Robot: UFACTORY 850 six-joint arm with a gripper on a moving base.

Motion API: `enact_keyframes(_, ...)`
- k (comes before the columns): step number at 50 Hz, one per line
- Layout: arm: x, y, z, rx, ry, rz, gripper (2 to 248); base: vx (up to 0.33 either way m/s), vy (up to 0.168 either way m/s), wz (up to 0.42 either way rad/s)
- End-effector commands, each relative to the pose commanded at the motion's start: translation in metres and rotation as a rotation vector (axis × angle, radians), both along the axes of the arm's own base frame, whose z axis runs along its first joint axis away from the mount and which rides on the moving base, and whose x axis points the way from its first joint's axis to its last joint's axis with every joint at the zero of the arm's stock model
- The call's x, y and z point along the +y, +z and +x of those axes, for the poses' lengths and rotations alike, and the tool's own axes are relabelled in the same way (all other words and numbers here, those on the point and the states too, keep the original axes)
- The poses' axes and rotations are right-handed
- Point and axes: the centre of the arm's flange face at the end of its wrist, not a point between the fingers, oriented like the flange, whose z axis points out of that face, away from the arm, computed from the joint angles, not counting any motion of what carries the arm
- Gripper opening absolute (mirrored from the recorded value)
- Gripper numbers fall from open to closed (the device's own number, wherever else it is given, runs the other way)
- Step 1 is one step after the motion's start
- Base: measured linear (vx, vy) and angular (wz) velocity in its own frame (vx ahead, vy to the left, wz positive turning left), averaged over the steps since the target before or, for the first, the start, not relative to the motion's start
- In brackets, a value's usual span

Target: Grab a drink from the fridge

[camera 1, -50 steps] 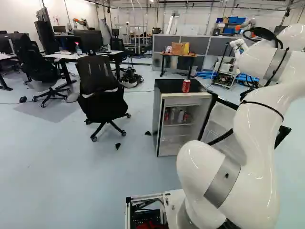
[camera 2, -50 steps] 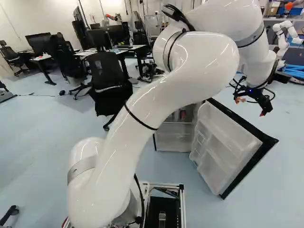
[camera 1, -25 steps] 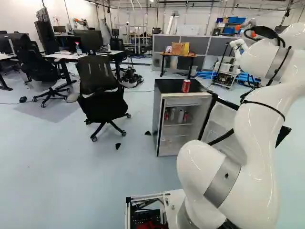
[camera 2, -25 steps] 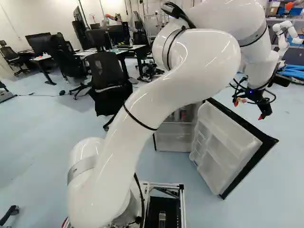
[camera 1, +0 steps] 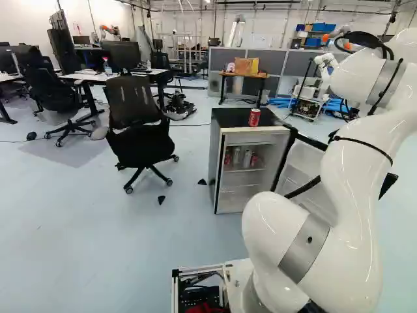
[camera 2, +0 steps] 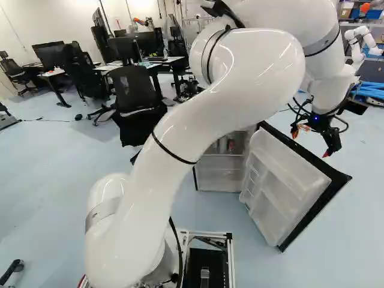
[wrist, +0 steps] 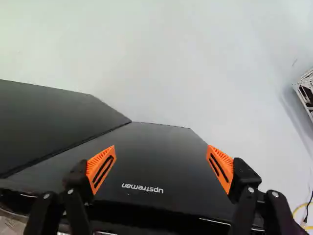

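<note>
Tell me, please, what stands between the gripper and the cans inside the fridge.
The open fridge door stands between the gripper and those cans, as the right base view shows.

Arm (camera 2: 240, 75) arches up and ahead, wrist (camera 2: 329, 93) bent down at the right of the right base view. Gripper (camera 2: 311, 144) points down, fingers (wrist: 101, 169) wide apart.

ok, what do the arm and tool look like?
Arm: glossy white, rounded links, grey bands at joints, thin black straps, black cables. Tool: black, two fingers, orange ribbed pads with dark slots.
</note>
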Motion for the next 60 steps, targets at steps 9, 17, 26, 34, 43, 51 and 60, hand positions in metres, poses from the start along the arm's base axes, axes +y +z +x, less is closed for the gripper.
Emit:
enact_keyframes(9,0.007,0.0,-0.007,0.021,-0.001,0.032,247,0.0,0.0,0.0)
enact_keyframes(17,0.014,0.0,-0.012,0.038,-0.001,0.059,247,0.0,0.0,0.0)
enact_keyframes(26,0.024,0.0,-0.018,0.054,0.0,0.084,247,0.0,0.0,0.0)
enact_keyframes(34,0.034,0.0,-0.023,0.068,0.003,0.105,247,0.0,0.0,0.0)
enact_keyframes(43,0.046,-0.001,-0.028,0.082,0.007,0.126,247,0.0,0.0,0.0)
enact_keyframes(51,0.057,-0.001,-0.032,0.094,0.012,0.144,247,0.0,0.0,0.0)
enact_keyframes(60,0.071,-0.001,-0.037,0.108,0.018,0.164,247,0.0,0.0,0.0)
